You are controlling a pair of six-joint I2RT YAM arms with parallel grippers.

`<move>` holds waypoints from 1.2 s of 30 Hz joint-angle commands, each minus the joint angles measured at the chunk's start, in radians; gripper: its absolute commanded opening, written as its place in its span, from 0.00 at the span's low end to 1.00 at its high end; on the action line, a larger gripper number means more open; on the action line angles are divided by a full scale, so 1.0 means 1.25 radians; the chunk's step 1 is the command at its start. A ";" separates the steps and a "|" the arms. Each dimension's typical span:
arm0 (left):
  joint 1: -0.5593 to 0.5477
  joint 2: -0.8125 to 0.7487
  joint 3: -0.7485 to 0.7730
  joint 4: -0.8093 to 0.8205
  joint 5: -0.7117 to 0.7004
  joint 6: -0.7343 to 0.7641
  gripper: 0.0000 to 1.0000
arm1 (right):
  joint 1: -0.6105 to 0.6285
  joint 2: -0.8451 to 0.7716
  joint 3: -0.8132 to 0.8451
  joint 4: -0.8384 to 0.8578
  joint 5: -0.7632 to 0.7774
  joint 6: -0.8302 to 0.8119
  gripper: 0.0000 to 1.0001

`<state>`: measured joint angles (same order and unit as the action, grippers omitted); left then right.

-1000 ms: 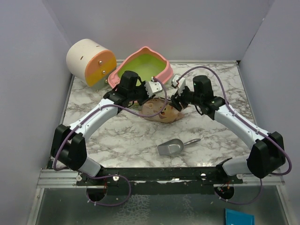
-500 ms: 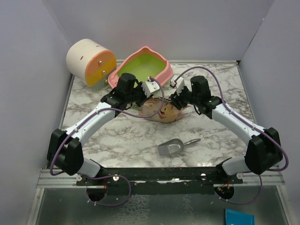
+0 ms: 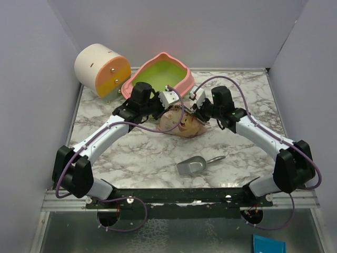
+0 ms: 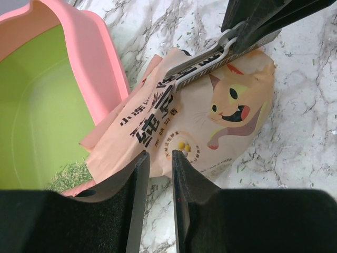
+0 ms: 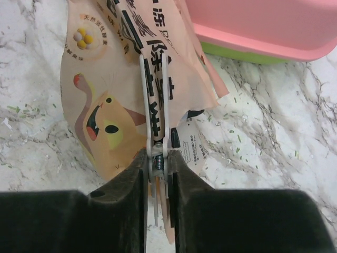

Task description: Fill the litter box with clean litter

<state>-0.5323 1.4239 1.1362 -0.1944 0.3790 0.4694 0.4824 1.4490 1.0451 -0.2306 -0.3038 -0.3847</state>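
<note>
The pink litter box (image 3: 185,81) with its lime-green inside stands at the back centre, and its wall (image 4: 105,79) is close to the left wrist. A small patch of grainy clean litter (image 4: 71,176) lies in it. In front lies the tan cartoon-cat bag (image 3: 181,124), closed by a white spring clip (image 5: 154,89). My right gripper (image 5: 156,153) is shut on the clip's handles at the bag's right side. My left gripper (image 4: 158,154) has its fingers narrowly apart, with nothing between the tips.
A cream-and-orange cylinder (image 3: 102,69) lies at the back left, beside the box. A grey metal scoop (image 3: 192,166) rests on the marble top in front of the bag. Loose green bits are scattered on the marble around the bag. Grey walls enclose the table on three sides.
My right gripper has closed from wide open onto the clip's handles and edged left toward the bag. The left gripper has kept its opening and hardly moved.
</note>
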 commanded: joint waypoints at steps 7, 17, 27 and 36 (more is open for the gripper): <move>0.000 0.045 -0.016 0.052 0.006 0.009 0.32 | -0.002 -0.035 0.001 0.018 0.053 0.018 0.01; 0.002 0.029 -0.054 0.122 -0.023 -0.001 0.44 | -0.002 -0.116 -0.005 0.034 0.091 0.051 0.01; 0.002 -0.063 -0.079 0.169 -0.059 -0.027 0.44 | -0.208 -0.140 0.008 0.036 0.376 0.313 0.01; 0.038 0.030 0.035 0.078 -0.142 -0.268 0.58 | -0.443 -0.130 -0.178 0.152 0.275 0.541 0.01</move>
<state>-0.5255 1.3643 1.0630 -0.0120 0.2836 0.3710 -0.0238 1.2922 0.9260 -0.1261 0.0555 0.1101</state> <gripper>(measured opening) 0.539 0.058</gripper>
